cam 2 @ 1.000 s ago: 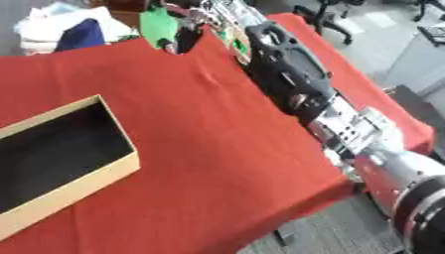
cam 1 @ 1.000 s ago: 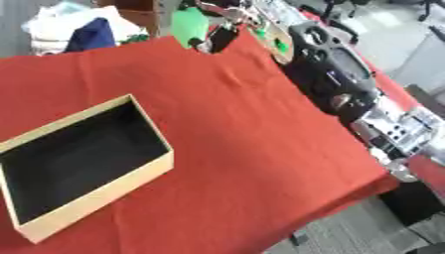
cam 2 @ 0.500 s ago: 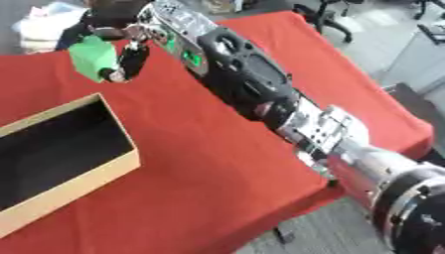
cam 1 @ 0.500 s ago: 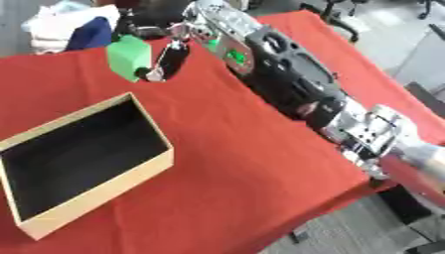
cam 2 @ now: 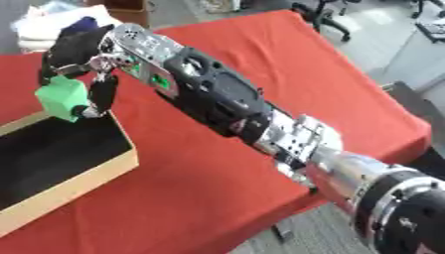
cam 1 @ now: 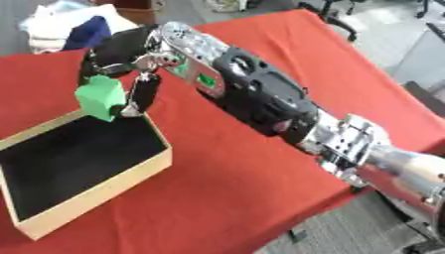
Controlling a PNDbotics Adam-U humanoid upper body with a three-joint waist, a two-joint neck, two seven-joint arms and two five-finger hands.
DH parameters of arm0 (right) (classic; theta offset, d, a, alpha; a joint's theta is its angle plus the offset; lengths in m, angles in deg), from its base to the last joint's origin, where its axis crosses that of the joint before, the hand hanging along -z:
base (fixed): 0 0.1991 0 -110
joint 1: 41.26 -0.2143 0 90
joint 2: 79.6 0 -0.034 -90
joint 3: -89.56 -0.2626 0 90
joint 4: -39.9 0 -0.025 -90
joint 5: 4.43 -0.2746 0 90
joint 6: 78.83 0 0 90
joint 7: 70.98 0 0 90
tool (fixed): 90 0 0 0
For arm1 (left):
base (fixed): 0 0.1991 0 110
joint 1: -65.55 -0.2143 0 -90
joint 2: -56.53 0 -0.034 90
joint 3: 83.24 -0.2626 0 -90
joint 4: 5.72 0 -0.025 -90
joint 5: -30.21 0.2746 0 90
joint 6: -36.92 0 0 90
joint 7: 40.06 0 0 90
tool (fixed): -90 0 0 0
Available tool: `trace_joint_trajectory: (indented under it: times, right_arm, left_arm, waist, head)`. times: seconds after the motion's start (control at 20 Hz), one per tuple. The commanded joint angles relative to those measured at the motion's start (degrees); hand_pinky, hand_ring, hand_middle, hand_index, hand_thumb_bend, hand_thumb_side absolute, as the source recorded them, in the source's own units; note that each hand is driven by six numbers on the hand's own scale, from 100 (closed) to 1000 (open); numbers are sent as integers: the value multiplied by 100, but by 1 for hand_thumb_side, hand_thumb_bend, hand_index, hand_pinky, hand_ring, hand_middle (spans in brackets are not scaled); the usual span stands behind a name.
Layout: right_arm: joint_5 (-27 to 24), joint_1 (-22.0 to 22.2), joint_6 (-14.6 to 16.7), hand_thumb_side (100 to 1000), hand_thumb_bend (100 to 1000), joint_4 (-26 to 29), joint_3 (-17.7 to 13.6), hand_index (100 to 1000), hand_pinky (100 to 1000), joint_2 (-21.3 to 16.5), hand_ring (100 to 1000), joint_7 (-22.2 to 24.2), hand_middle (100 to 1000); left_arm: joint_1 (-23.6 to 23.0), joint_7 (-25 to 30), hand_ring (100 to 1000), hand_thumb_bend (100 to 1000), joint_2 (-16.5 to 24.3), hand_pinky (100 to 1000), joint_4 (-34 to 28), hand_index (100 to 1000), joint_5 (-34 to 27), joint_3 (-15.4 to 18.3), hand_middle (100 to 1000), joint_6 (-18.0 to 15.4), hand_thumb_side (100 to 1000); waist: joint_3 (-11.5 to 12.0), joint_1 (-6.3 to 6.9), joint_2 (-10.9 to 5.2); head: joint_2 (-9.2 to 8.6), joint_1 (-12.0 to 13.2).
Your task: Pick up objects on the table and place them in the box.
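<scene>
Your right hand (cam 1: pixel 130 52) has swung the green block (cam 1: pixel 101 97) from the table's far edge to the box (cam 1: pixel 130 171) rim — fingers curled around it, ready to release.

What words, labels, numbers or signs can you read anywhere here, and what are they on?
None can be read.
Green patch on the black and silver right arm: a mark, too blurred to read.
Green block in the right hand: no print shows.
Shallow tan cardboard box: no print shows.
</scene>
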Motion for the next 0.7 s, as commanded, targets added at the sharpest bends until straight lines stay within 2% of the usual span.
trace_joint_trajectory:
  times: [0.05,0.25,0.35,0.4,0.45,0.6,0.7]
  right_arm:
    - [191,-61,91,360,100,87,10,867,774,21,777,1,722]
    - [482,7,164,378,102,-21,35,910,779,139,785,-46,748]
    - [677,35,206,450,119,-84,45,974,789,187,800,-89,798]
    - [766,50,225,533,100,-114,42,1000,793,207,808,-123,828]
    - [825,69,235,566,100,-152,32,1000,795,226,812,-164,847]
    - [937,103,260,750,108,-261,17,1000,807,262,828,-264,922]
    - [955,116,296,815,145,-292,17,1000,813,270,834,-342,950]
  left_arm:
    - [26,18,635,100,85,689,-109,763,-17,8,607,-7,632]
    - [28,23,635,100,73,689,-109,763,-19,3,607,-4,632]
    - [29,26,634,100,69,689,-109,763,-24,1,607,-5,633]
    - [29,27,634,100,67,690,-109,762,-22,2,607,-5,633]
    - [29,26,634,100,64,690,-109,762,-21,3,607,-4,633]
    - [33,25,635,100,59,690,-109,762,-19,3,607,-4,632]
    - [35,27,635,100,57,690,-109,762,-18,3,607,-5,633]
  waist:
    - [-5,21,-99]
    - [-18,29,-89]
    - [-22,34,-83]
    - [-25,36,-81]
    - [-27,37,-79]
    - [-33,41,-74]
    - [-38,41,-73]
  head:
    - [21,-17]
    - [16,-20]
    - [15,-20]
    - [13,-18]
    - [9,-15]
    - [0,-15]
    - [0,-14]
